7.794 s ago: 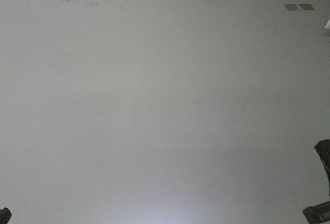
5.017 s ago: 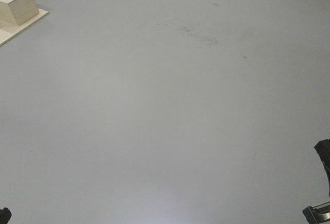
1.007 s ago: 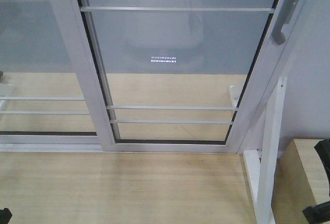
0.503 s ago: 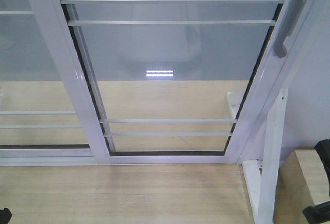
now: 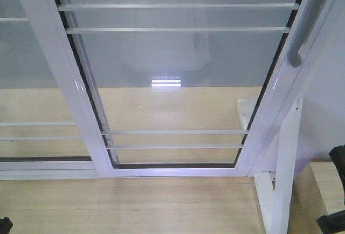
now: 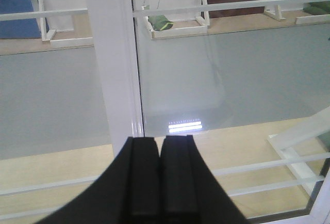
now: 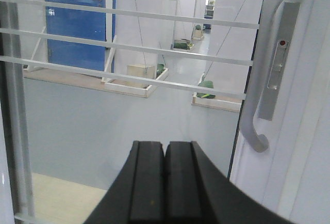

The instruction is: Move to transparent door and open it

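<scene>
Door (image 5: 178, 56) is reached, not yet opened. Left gripper (image 6: 161, 177) and right gripper (image 7: 165, 182) are pressed closed. Handle (image 5: 296, 55) must be hooked next.

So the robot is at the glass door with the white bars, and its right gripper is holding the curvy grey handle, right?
Not quite. The right gripper isn't holding the handle. It is shut on nothing, and the handle hangs apart from it, further right in the right wrist view. The robot is indeed at the glass door.
</scene>
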### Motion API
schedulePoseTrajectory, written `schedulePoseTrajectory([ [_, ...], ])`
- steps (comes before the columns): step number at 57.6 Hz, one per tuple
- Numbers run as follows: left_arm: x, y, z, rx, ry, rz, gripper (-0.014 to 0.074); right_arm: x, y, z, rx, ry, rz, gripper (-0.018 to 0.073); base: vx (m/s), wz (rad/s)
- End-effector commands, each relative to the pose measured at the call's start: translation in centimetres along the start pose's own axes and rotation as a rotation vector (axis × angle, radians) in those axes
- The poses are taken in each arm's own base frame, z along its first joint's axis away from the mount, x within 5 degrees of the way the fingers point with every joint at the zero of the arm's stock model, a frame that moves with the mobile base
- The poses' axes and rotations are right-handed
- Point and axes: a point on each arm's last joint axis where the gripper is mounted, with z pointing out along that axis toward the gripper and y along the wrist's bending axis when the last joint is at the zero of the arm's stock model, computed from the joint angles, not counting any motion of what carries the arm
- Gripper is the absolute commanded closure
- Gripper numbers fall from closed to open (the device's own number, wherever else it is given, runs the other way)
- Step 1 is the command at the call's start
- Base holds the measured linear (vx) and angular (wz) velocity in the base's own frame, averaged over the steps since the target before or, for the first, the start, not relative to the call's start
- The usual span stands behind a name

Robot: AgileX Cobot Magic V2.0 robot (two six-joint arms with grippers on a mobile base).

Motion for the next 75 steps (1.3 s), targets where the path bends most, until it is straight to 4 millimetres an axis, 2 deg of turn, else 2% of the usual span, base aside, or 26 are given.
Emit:
schedulePoseTrajectory([
  [1,-0.33,0.07,0.00,-0.006,-0.082,-0.010,0.0594,-0.70,-0.06,-0.14,0.008,-0.094,-0.007,0.0565,0.05,0.00],
  [75,-0.17,0.05,0.08,-0.004,-0.059,-0.011,0.0594,-0.46,-0.04,0.05,0.005,-0.058,-0.007,0.0565,0.00,0.00],
])
